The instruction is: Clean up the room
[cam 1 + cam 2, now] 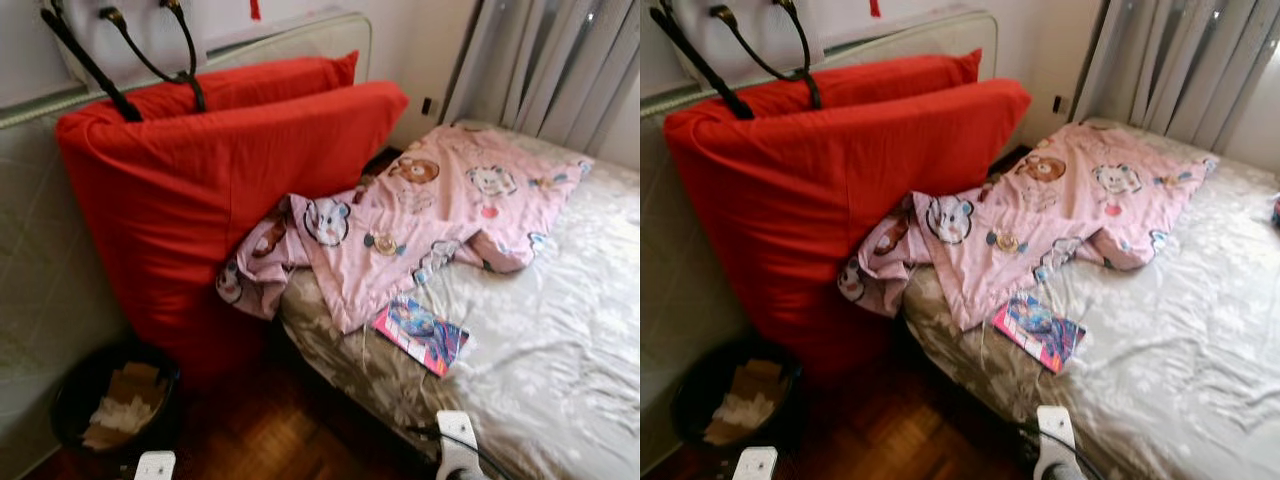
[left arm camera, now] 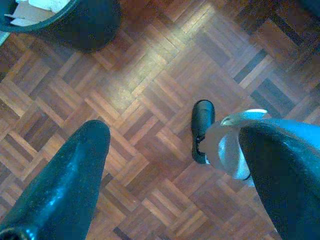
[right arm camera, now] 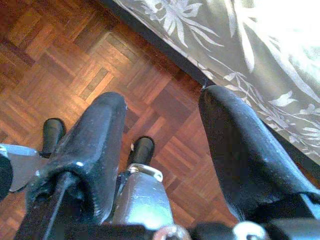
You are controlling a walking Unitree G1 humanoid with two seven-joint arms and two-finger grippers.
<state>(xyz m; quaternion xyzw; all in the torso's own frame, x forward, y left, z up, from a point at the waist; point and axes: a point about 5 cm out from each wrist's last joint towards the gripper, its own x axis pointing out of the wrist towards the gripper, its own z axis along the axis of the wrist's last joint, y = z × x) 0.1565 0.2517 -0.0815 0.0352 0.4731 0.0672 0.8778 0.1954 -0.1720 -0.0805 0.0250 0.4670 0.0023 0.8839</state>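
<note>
Currently approach step: booklet (image 1: 421, 334) on bed (image 1: 560, 360), bin (image 1: 115, 400) at 8 o'clock; left gripper (image 2: 175, 165), right gripper (image 3: 165, 150) hang wide, empty; next, reach booklet.

Booklet (image 1: 421, 334) on bed (image 1: 560, 340), bin (image 1: 112, 400) left, perhaps holding paper

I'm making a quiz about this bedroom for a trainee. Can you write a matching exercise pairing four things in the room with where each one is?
Things:
1. pink cartoon blanket
2. colourful booklet
3. black waste bin
4. red cushion

Places:
A. on the wooden floor, beside the bed's corner
B. leaning upright at the bed's left side
C. flat on the grey sheet, near the bed's edge
D. crumpled on the bed, spilling over its corner

Pairs: 1-D, 2-C, 3-A, 4-B
</note>
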